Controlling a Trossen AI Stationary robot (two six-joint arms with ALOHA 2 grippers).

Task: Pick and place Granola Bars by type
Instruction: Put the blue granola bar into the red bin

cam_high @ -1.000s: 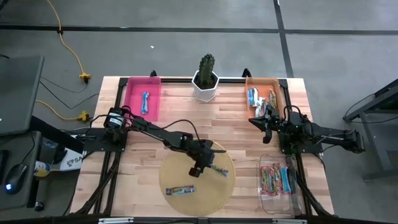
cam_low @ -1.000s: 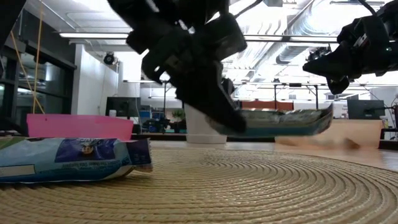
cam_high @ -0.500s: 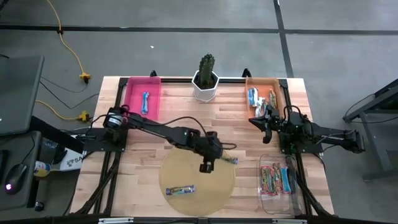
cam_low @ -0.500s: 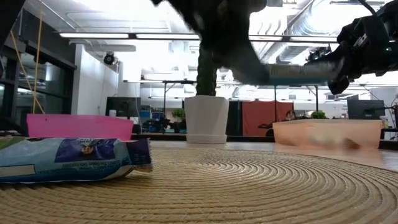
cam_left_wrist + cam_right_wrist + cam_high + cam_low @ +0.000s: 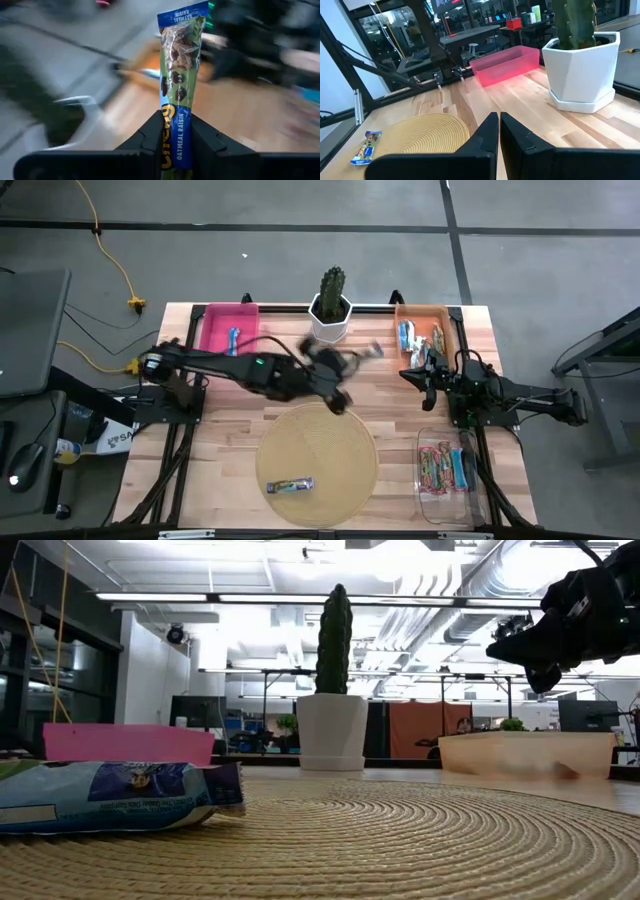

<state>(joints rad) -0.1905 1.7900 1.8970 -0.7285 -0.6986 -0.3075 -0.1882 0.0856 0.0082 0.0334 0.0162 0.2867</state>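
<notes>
High view shows you the change: the left pincer [image 5: 352, 363] has left the mat [image 5: 318, 465] and now hangs over the bare counter [image 5: 390, 395] just in front of the cactus pot [image 5: 330, 320], with a bar [image 5: 368, 351] sticking out of it toward the orange bin [image 5: 423, 338]. A second ago that same bar was being lifted off the mat's far edge; now the arm is stretched across the middle of the counter, well clear of the mat.

Left wrist view confirms the hold: the two fingers [image 5: 152, 132] are closed narrow on the lower end of a blue-and-green oatmeal raisin bar [image 5: 179, 75], which stands up between them (the background is smeared, so the arm looks to be swinging fast).

In the low view the pincer and its bar have gone from sight, leaving the cactus in plain view.

What it means for you: the pick is done and the carry is under way. One bar [image 5: 290, 485] is left on the mat, a blue one. The pink bin [image 5: 212, 338] holds a blue-wrapped bar, the orange bin several, and the clear tray [image 5: 428, 492] the multicoloured ones. Judging by the heading, one of the bins at the far edge is the likely target.

The right pincer [image 5: 498, 131] waits shut beside the orange bin.
</notes>
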